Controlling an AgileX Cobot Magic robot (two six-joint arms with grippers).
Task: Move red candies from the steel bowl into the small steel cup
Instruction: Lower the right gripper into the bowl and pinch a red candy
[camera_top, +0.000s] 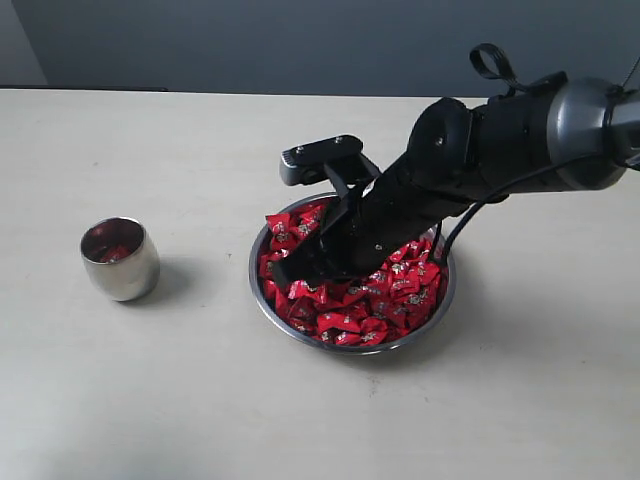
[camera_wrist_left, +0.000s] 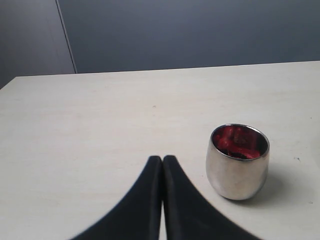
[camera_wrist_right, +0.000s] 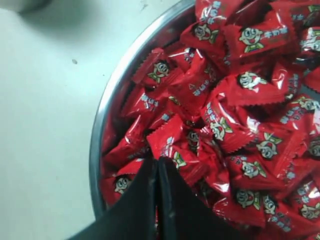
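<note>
The task is under way but far from done. The small steel cup (camera_top: 120, 260) stands on the tabletop (camera_top: 180, 400) at nine o'clock of the steel bowl (camera_top: 350, 350), well apart from it. In the left wrist view red shows inside the cup, so it seems to hold a few candies. The bowl is heaped with red candies (camera_top: 390, 300), so most of the work is left.

The right gripper (camera_top: 285, 270) is down in the bowl near its nine o'clock rim. Its jaws are pressed together, tips on the heap, and I cannot tell whether a wrapper edge is pinched. The left gripper (camera_wrist_left: 162, 160) is held back away from the cup, pointing nearly level, jaws together and holding nothing.
</note>
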